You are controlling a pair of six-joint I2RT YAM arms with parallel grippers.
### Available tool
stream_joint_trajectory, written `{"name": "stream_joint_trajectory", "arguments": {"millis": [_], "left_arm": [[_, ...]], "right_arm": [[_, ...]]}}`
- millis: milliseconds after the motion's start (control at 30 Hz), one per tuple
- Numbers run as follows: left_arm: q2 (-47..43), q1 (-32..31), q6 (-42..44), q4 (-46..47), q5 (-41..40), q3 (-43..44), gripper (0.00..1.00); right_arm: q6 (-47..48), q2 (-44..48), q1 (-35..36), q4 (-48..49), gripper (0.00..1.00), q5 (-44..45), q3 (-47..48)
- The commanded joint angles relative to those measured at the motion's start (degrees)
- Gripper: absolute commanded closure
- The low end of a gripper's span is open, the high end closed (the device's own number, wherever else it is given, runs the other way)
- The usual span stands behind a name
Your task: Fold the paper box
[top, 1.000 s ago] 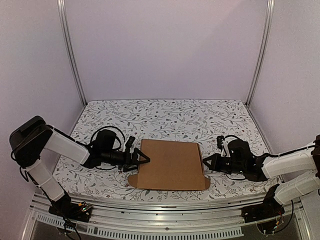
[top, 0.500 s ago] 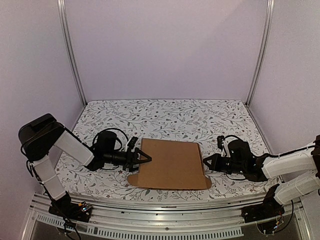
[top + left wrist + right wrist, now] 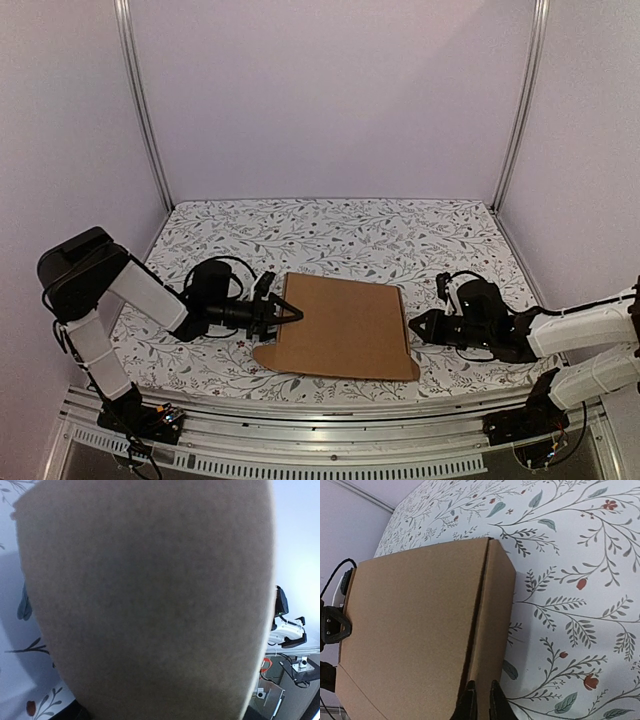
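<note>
The paper box (image 3: pixel 345 325) lies flat on the floral table (image 3: pixel 330 235), between your arms. Your left gripper (image 3: pixel 285 314) sits at its left edge, and it stands open, but I cannot tell exactly how wide. Your right gripper (image 3: pixel 412 324) has its fingers (image 3: pixel 470 702) nearly together at the right wall; whether they pinch it is unclear.

readable text: none | paper box (image 3: pixel 345 325): plain brown, no legible print

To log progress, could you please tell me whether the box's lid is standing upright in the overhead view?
No, the paper box lies with its brown top panel folded down flat on the table.
</note>
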State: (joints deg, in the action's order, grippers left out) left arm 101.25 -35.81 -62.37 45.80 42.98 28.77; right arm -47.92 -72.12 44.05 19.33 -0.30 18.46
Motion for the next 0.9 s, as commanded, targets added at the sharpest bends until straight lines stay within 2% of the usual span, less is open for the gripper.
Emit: {"name": "stream_joint_trajectory", "arguments": {"millis": [0,233,333,433,533,733,867], "left_arm": [[-2.58,0.37,0.67,2.18,1.11,0.23,0.46],[-7.96,1.40,0.01,2.62,-0.38,-0.48,0.46],[-10.05,1.99,-1.41,4.40,-0.46,-1.16,0.46],[-11.95,2.52,-2.30,5.73,0.53,-1.33,0.45],[-14.05,3.49,-2.95,6.18,2.00,-1.48,0.45],[-17.47,5.62,-7.92,8.76,3.98,-2.41,0.45],[-19.77,6.68,-10.19,7.23,6.65,-2.29,0.46]], "right_arm": [[2.69,3.54,-0.63,-13.23,0.82,2.33,-0.66],[6.29,16.31,-0.58,-24.21,0.39,5.06,4.36],[7.53,20.48,-0.63,-27.32,0.17,5.20,6.78],[9.18,23.66,-0.63,-28.57,0.02,4.10,8.73],[12.88,25.27,-0.60,-28.55,0.01,1.20,10.78],[19.69,24.55,-0.63,-27.54,0.01,-12.30,15.28],[25.29,24.03,-0.63,-27.85,0.01,-17.78,18.86]]}}
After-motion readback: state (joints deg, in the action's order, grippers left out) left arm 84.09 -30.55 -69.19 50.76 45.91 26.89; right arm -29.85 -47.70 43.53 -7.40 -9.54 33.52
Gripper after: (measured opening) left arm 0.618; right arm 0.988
